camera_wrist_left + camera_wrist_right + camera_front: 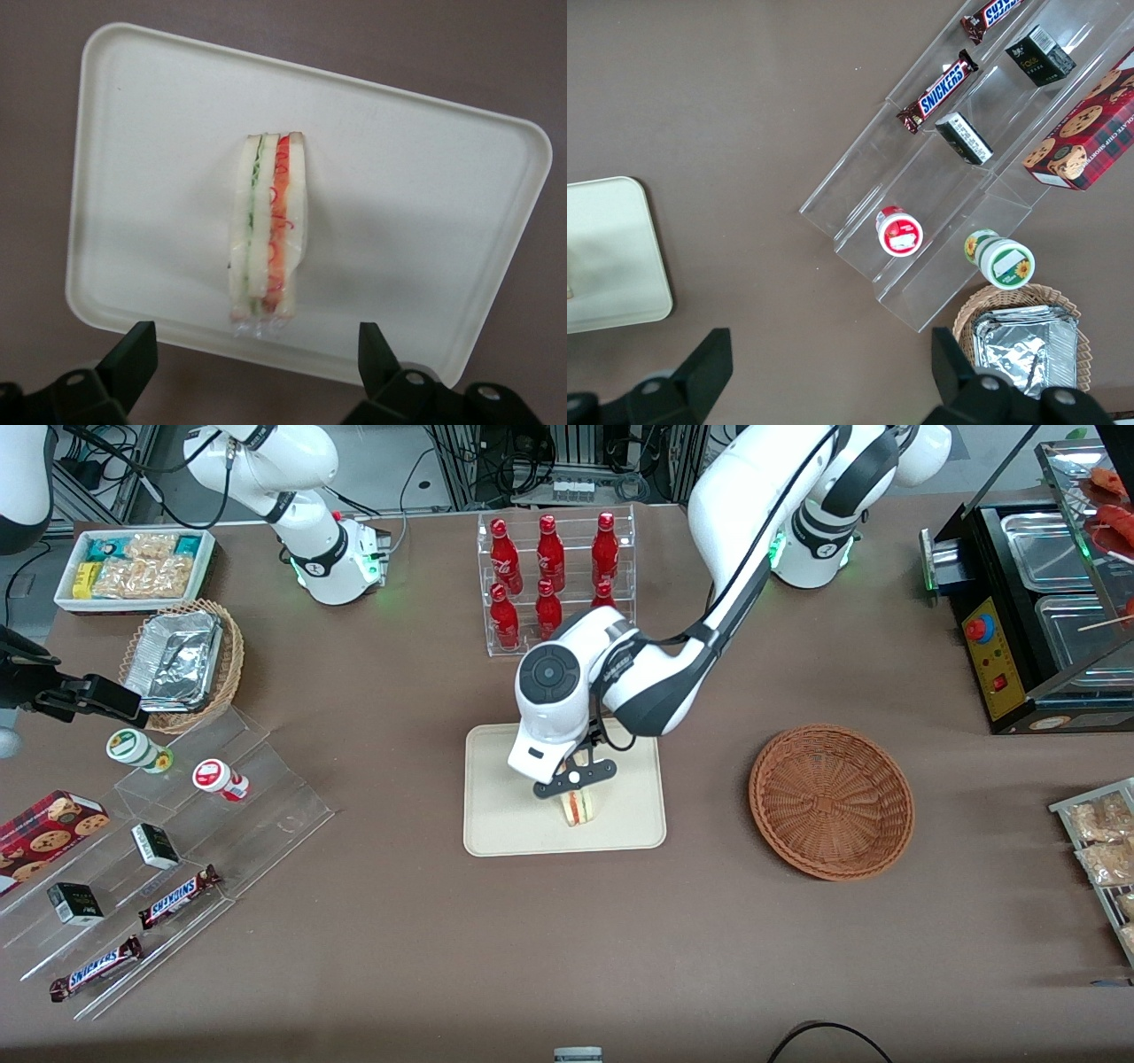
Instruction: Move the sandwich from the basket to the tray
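One sandwich (267, 235) stands on its edge on the tray (425, 221), the gripper (257, 354) hovering above with fingers (133, 350) spread wide, holding nothing, delivery apparently complete, basket (831, 802) at three o'clock.

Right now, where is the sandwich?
The sandwich stands on the tray, directly under the open gripper; the basket sits empty beside the tray.

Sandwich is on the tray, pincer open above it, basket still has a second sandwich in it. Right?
Not quite: the basket is empty, as the front view shows. The rest holds: the sandwich stands on the tray, pincer open above it.
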You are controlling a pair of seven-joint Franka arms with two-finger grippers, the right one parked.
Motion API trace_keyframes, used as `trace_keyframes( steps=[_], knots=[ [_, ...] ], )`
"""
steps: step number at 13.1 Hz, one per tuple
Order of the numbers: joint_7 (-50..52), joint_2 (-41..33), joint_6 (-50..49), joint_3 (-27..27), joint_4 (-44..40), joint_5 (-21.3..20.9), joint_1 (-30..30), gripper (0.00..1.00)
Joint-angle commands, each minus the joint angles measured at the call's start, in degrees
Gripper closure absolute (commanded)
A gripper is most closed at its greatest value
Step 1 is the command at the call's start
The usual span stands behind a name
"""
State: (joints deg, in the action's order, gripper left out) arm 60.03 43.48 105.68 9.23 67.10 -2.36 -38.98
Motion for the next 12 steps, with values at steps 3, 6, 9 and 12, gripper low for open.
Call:
trace_keyframes(
  steps=[3, 6, 9, 12],
  knots=[
    [-4.74, -8.04, -7.32, -0.62, 1.19, 1.57, 2.94, 0.0],
    [-9.1, -12.0, -11.19, -0.18, 2.76, 3.5, 9.88, 0.0],
    [-19.65, -18.23, -11.81, -0.44, 9.88, 3.59, 15.23, 0.0],
    [-28.01, -23.34, -13.83, -0.44, 13.84, 3.59, 20.69, 0.0]
  ],
)
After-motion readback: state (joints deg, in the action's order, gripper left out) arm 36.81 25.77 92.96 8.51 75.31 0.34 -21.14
